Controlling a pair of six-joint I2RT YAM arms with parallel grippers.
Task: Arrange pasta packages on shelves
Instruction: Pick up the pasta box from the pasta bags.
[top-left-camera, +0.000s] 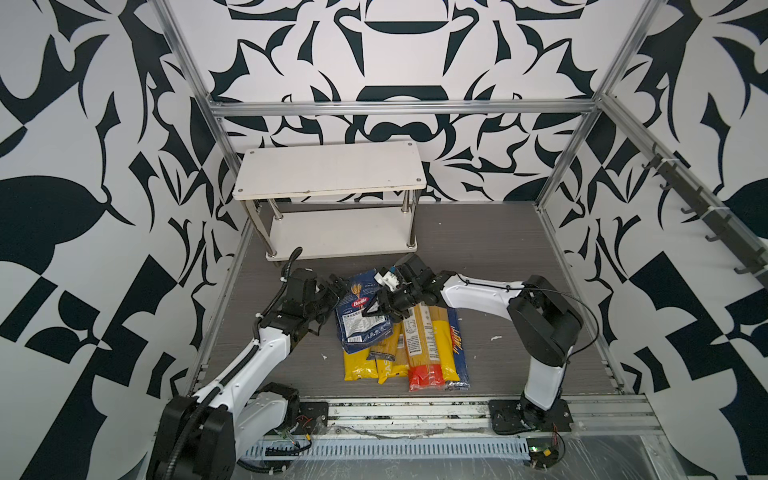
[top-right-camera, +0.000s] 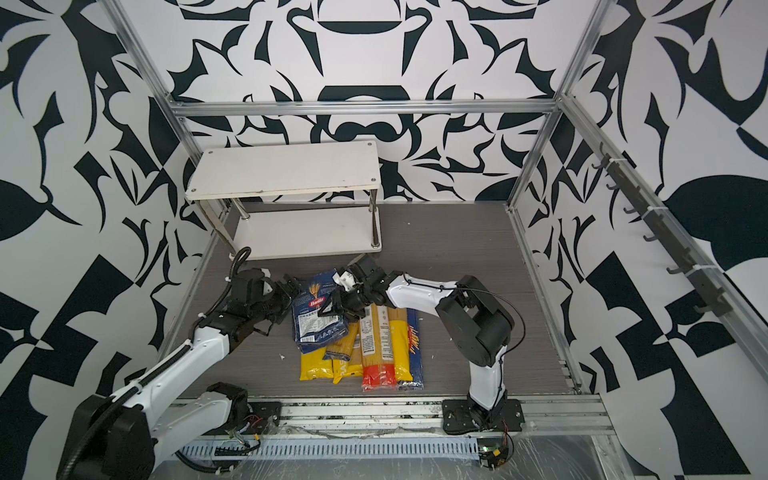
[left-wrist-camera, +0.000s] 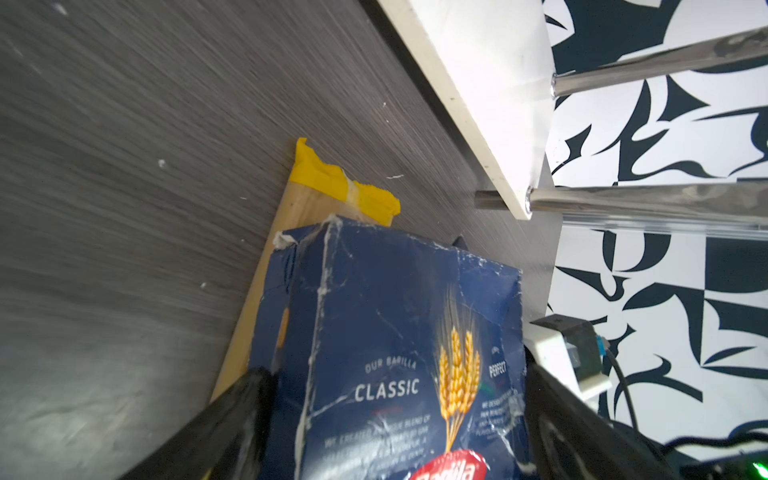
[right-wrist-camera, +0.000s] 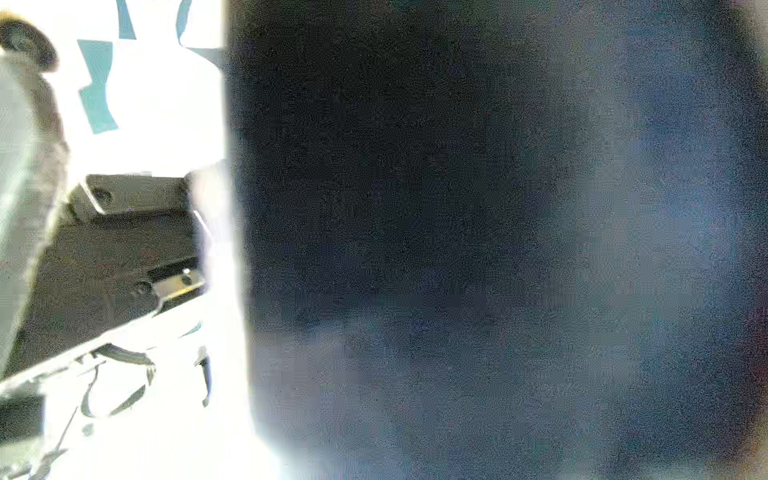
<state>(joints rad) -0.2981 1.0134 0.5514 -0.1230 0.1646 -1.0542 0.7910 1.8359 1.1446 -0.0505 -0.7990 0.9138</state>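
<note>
Barilla bag (top-left-camera: 360, 330) pinched by right pincer (top-left-camera: 379, 308); left pincer (top-left-camera: 338, 287) wide astride it. Back left clear, then lift toward shelves (top-left-camera: 332, 170).

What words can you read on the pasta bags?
"Barilla" – red logo on the wide dark-blue plastic bag.
"OUR BARILLA" – same bag, seen in the left wrist view.
"CLASSIC" – same bag.
"PERFECT" – same bag.
"PAS", cut off – narrow yellow plastic bag.
Most smaller print: too small or blurred to read.

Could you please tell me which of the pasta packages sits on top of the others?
The wide dark-blue Barilla bag. It is the only broad one, and it overlaps the far ends of the narrow yellow and red spaghetti packs beneath it.
</note>
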